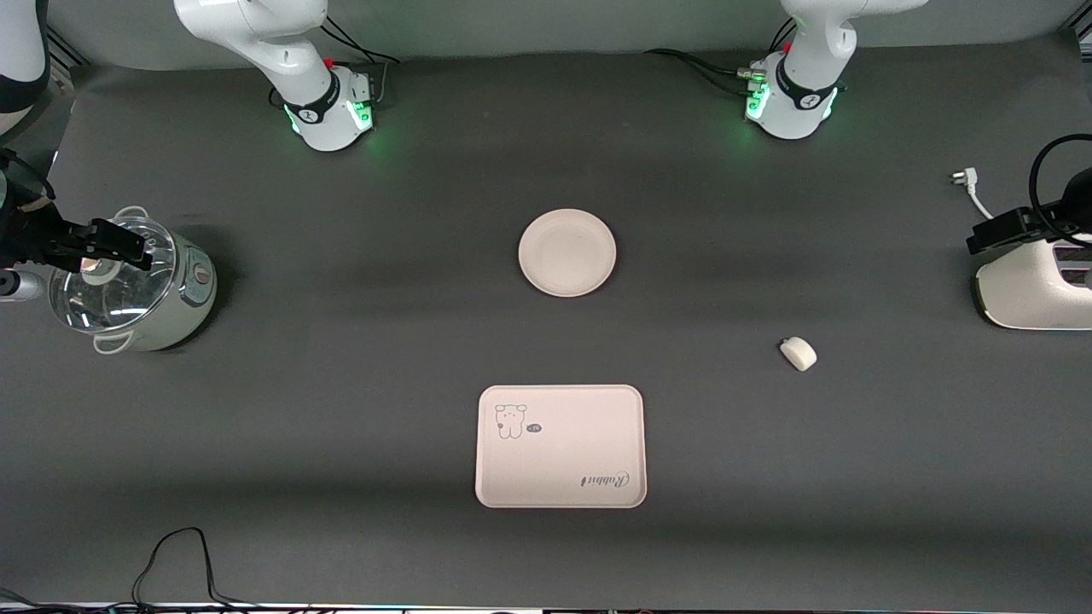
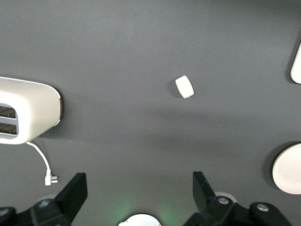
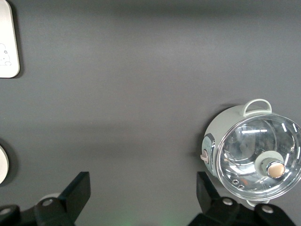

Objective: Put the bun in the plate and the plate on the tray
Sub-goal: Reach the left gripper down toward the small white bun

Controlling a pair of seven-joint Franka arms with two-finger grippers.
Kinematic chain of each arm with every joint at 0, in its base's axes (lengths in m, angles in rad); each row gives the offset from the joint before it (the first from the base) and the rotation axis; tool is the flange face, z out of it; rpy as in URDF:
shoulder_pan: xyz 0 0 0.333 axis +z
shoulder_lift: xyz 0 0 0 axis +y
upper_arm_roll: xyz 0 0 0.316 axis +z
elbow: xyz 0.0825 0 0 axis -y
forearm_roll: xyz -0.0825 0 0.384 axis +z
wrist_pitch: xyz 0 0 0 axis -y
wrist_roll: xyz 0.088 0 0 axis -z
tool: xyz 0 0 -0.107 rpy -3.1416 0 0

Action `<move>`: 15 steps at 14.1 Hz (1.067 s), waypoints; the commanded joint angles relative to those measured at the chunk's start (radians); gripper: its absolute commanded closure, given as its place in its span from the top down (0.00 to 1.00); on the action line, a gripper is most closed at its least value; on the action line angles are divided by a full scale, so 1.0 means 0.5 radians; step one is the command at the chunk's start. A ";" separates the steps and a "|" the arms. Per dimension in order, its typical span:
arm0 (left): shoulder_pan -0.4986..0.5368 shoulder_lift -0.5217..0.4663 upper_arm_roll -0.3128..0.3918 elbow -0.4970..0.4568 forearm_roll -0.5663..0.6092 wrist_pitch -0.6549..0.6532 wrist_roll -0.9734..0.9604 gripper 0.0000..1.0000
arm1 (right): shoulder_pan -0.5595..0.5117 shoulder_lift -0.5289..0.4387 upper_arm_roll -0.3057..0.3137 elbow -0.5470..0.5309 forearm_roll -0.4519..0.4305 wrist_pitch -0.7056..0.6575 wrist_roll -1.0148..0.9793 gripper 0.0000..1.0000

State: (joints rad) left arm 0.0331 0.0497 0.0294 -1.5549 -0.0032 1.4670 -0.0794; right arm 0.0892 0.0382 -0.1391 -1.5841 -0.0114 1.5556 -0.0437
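The small white bun lies on the dark table toward the left arm's end, and shows in the left wrist view. The round cream plate sits empty at mid-table. The rectangular tray with the cartoon animal and "Rabbit" script lies nearer the front camera than the plate, also empty. My left gripper hangs open and empty over the toaster; its jaws stand wide apart. My right gripper hangs open and empty over the pot; its jaws stand wide apart.
A glass-lidded pot stands at the right arm's end of the table. A white toaster with a loose plug stands at the left arm's end. A black cable lies near the front edge.
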 commanded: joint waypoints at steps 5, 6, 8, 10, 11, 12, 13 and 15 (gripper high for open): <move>-0.026 -0.023 -0.019 -0.038 -0.024 0.023 -0.101 1.00 | 0.009 -0.030 -0.004 -0.029 0.011 0.015 -0.032 1.00; -0.029 -0.020 -0.019 -0.035 -0.024 0.017 -0.120 1.00 | 0.009 -0.027 -0.004 -0.029 0.011 0.015 -0.032 1.00; -0.032 -0.020 -0.022 -0.035 -0.030 0.008 -0.114 1.00 | 0.009 -0.024 -0.004 -0.029 0.011 0.018 -0.032 1.00; -0.084 -0.017 -0.022 -0.038 -0.033 0.017 -0.120 1.00 | 0.009 -0.024 -0.004 -0.029 0.011 0.018 -0.032 1.00; -0.100 -0.001 -0.022 -0.035 -0.030 0.026 -0.120 1.00 | 0.009 -0.024 -0.004 -0.029 0.011 0.018 -0.032 1.00; -0.136 0.005 -0.022 -0.038 -0.030 0.039 -0.126 1.00 | 0.009 -0.024 -0.004 -0.029 0.011 0.021 -0.032 1.00; -0.173 0.023 -0.022 -0.038 -0.030 0.048 -0.145 1.00 | 0.009 -0.024 -0.004 -0.029 0.011 0.018 -0.032 1.00; -0.299 0.072 -0.025 -0.041 -0.039 0.140 -0.367 1.00 | 0.006 -0.021 -0.004 -0.029 0.011 0.021 -0.032 1.00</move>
State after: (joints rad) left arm -0.0504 0.0674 0.0095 -1.5666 -0.0163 1.4944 -0.1677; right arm 0.0893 0.0383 -0.1390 -1.5849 -0.0114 1.5556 -0.0437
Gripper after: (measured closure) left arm 0.000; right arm 0.000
